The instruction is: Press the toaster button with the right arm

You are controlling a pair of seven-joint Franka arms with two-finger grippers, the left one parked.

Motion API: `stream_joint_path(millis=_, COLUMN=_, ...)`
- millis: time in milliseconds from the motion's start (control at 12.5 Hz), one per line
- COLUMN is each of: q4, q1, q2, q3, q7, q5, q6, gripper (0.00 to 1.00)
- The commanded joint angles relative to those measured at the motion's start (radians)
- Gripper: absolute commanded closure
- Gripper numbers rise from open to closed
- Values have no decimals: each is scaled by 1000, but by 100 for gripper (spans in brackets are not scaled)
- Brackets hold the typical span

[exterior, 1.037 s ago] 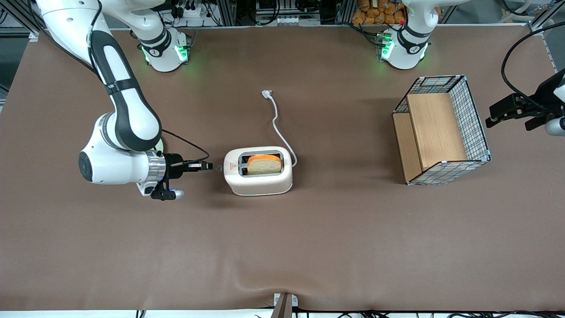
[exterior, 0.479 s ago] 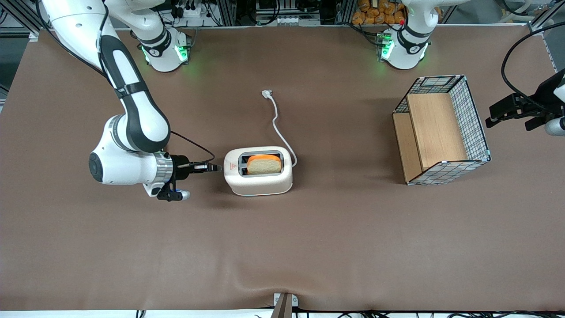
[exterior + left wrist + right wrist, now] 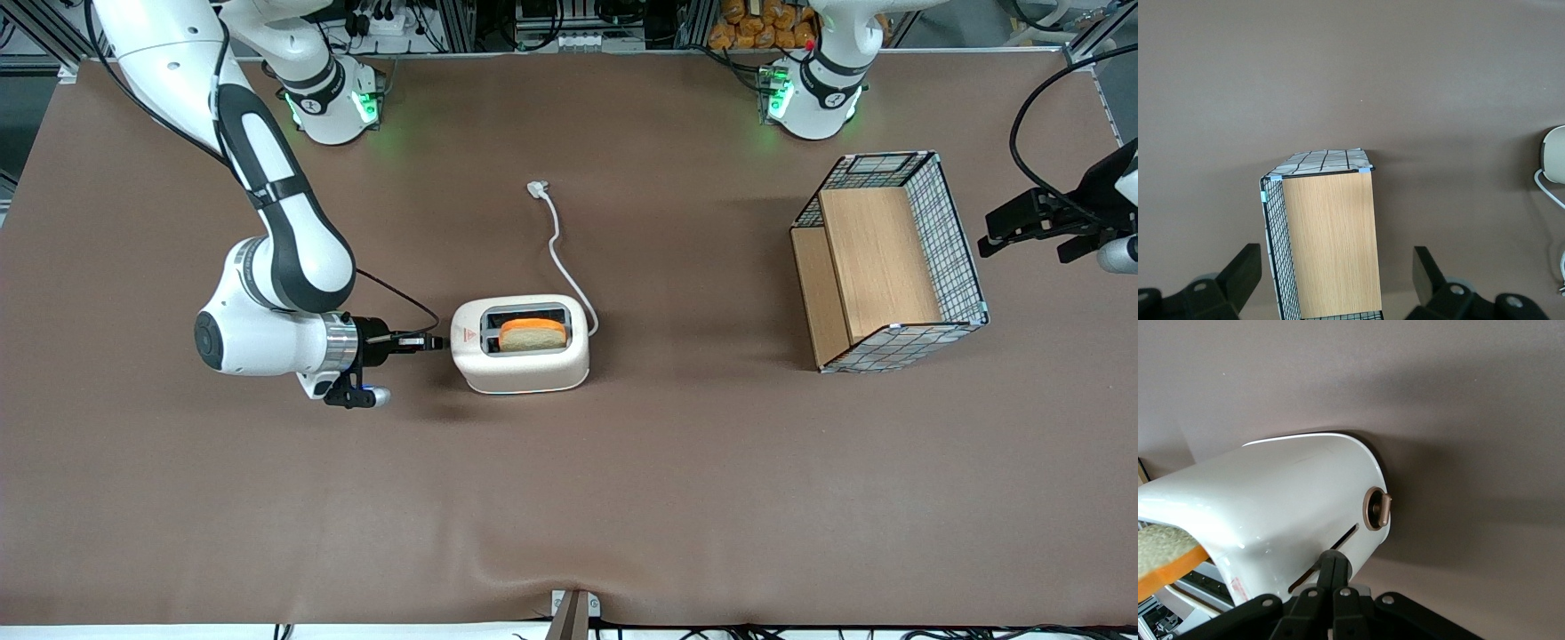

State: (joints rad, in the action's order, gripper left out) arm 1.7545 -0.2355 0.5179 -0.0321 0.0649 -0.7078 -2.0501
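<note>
- One toaster (image 3: 520, 345) stands near the middle of the brown worktop (image 3: 569, 498), a slice of bread with an orange layer (image 3: 532, 334) sticking up out of one slot; its white cord (image 3: 558, 253) trails toward the worktop edge where the arm bases stand.
- Right arm (image 3: 267, 267) is folded low, wrist tilted steeply down, gripper (image 3: 434, 341) at the toaster's short end next to the red triangle mark (image 3: 465, 335) — touching or very nearly.
- Fingers look drawn narrow together, holding nothing, in the wrist view (image 3: 1333, 577); their tips sit on the lever slot of that end face.
- Toaster button (image 3: 1377, 509): a round bronze knob is plain in the wrist view, just beside the fingertips, apparently untouched.
- Progress, as judged — the approach is done and contact with the end face made; whether the press has fully registered cannot be told. The raised bread hints the lever is not fully down.
- Left: finish the push if needed, then back the gripper away.
- Wire-and-wood basket (image 3: 889, 262) stands toward the parked arm's end, uninvolved.
</note>
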Motion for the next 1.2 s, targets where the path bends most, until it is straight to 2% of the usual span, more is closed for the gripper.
stream_joint_path(millis=0, q4=11, q1=-18, q2=24, q3=4, q7=50, q5=-33, q6=-56, gripper=100)
stream_joint_path(millis=1117, q4=13, q1=-54, q2=106, q3=4, q7=95, q5=-33, q6=-179, gripper=100)
